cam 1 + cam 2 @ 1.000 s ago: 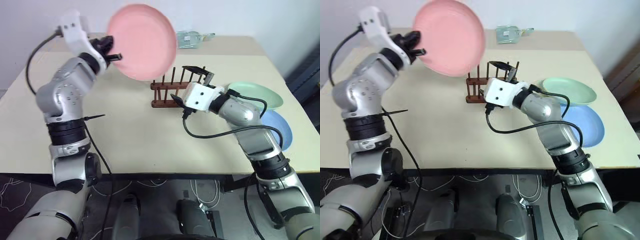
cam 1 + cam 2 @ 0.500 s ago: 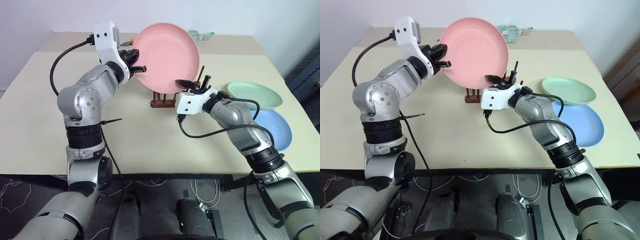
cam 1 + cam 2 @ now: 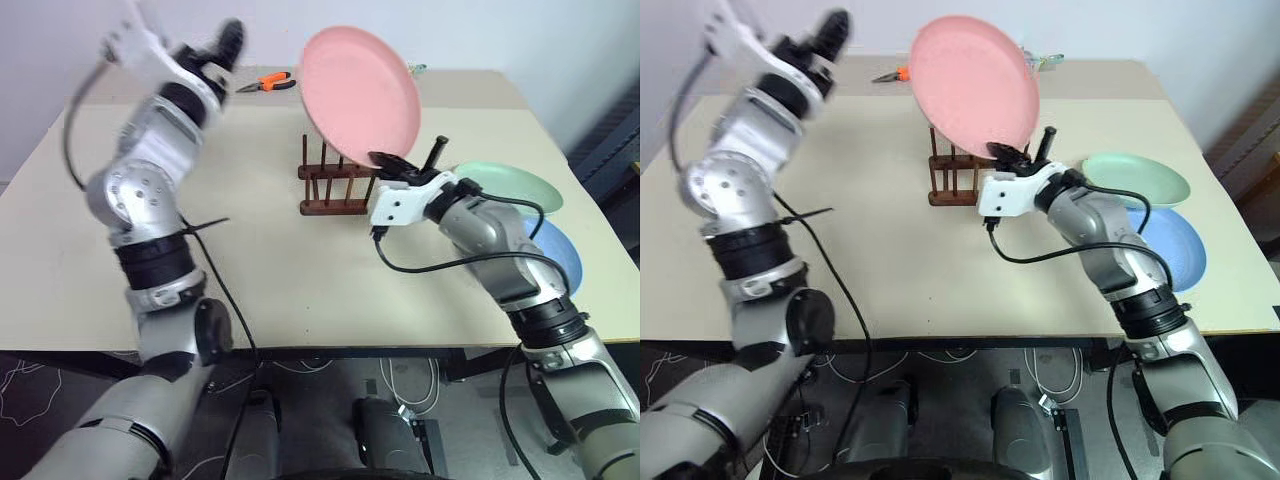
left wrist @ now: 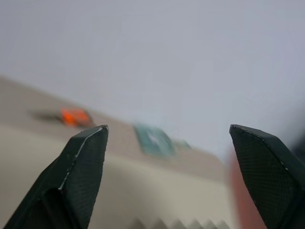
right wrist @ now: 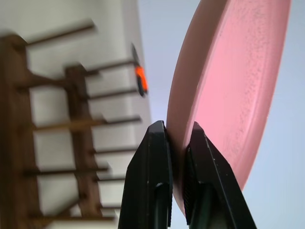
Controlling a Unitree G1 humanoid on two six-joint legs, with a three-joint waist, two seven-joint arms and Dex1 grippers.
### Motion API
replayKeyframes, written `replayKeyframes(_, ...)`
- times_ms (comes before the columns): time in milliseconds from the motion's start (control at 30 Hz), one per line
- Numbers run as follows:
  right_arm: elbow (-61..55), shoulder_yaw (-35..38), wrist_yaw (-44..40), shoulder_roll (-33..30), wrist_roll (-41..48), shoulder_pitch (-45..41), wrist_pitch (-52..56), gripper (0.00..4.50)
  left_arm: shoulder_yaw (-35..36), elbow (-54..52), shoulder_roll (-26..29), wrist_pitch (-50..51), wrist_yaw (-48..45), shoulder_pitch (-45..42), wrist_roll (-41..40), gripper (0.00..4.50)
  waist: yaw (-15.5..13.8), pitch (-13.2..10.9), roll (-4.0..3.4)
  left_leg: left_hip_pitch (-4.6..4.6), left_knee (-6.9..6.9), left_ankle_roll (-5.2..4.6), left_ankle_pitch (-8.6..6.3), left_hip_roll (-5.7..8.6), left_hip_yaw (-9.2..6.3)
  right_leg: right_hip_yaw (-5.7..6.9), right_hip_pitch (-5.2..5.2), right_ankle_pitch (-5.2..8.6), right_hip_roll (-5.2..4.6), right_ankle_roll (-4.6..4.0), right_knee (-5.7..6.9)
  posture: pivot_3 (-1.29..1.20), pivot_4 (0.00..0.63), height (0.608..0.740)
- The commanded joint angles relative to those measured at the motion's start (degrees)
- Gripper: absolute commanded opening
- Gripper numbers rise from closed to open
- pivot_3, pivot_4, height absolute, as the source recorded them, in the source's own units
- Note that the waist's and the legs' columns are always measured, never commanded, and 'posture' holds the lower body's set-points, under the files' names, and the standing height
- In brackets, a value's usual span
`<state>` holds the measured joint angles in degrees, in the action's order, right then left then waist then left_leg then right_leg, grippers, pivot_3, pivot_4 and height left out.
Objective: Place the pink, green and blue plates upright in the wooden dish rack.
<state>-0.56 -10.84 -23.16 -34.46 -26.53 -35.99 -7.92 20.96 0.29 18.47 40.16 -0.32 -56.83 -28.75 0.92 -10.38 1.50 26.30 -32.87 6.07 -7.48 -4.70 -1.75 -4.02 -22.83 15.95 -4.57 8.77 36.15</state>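
Hiding rack (image 3: 335,185) pegs: pink plate (image 3: 360,95), right pincer (image 3: 400,166)

Plate (image 3: 360,95) upright over rack (image 3: 335,185); two plates (image 3: 515,190) right.

Salmon pink plate (image 3: 362,95), mint green plate (image 3: 520,187), light blue plate (image 3: 562,247), dark brown rack (image 3: 332,184), orange-handled pliers (image 3: 264,81)

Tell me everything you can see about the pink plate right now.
The pink plate is round, shallow, matte salmon, with a low raised rim. It stands nearly upright, slightly tilted, above the wooden dish rack, not yet seated between its pegs. The right gripper pinches its lower rim; the left gripper is open and apart from it.
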Motion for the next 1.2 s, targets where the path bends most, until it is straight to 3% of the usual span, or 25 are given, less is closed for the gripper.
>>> replayKeyframes(33,-7.5,9.1,-4.2,4.1,18.0,-0.3,6.8,0.00,-11.6,-0.8,5.7,-6.6,-10.1,6.0,8.5,3.90,-0.1,0.0,-0.01,-0.01,0.00,0.06,0.03,0.00,0.00,0.00,0.04,0.00,0.00,0.00,0.00,0.00,0.150,0.740)
replayKeyframes(167,-16.7,17.0,-9.4,10.1,42.9,-0.7,27.1,0.00,-19.0,-8.3,9.1,-11.0,-25.7,17.2,6.4,3.90,-0.6,0.0,-0.02,0.02,-0.10,-0.03,-0.02,-0.01,0.01,0.07,0.19,-0.01,-0.01,-0.02,0.00,0.00,0.150,0.740)
replayKeyframes(300,-19.1,22.5,-7.0,12.3,55.4,-2.6,38.6,0.00,-22.2,-15.3,11.9,-9.3,-37.6,26.2,1.2,3.90,-0.1,0.0,-0.06,0.06,-0.13,-0.04,-0.02,-0.07,0.01,0.08,0.08,-0.01,-0.01,-0.13,0.06,0.00,0.150,0.740)
replayKeyframes(567,-13.4,23.8,-5.6,10.8,58.5,-3.3,43.2,0.00,-25.3,-18.3,11.9,-7.1,-41.4,31.2,0.6,3.90,-0.1,0.0,-0.12,0.04,-0.14,-0.07,-0.03,-0.09,0.03,0.05,0.04,0.10,-0.01,-0.34,0.05,0.00,0.150,0.740)
replayKeyframes(1167,9.6,25.2,-10.7,9.0,57.8,-6.5,37.7,0.00,-26.9,-19.4,11.2,-5.9,-41.3,32.9,2.5,3.90,-0.1,-0.1,-0.16,0.08,-0.16,-0.11,-0.04,-0.07,0.03,0.04,0.02,0.10,-0.01,-0.31,0.04,0.00,0.150,0.740)
replayKeyframes(1200,10.0,25.2,-10.8,9.0,57.8,-6.5,37.6,0.38,-26.9,-19.4,11.2,-5.9,-41.3,33.0,2.5,3.93,-0.1,-0.1,-0.17,0.08,-0.16,-0.11,-0.04,-0.07,0.03,0.04,0.02,0.10,-0.01,-0.31,0.04,0.00,0.150,0.740)
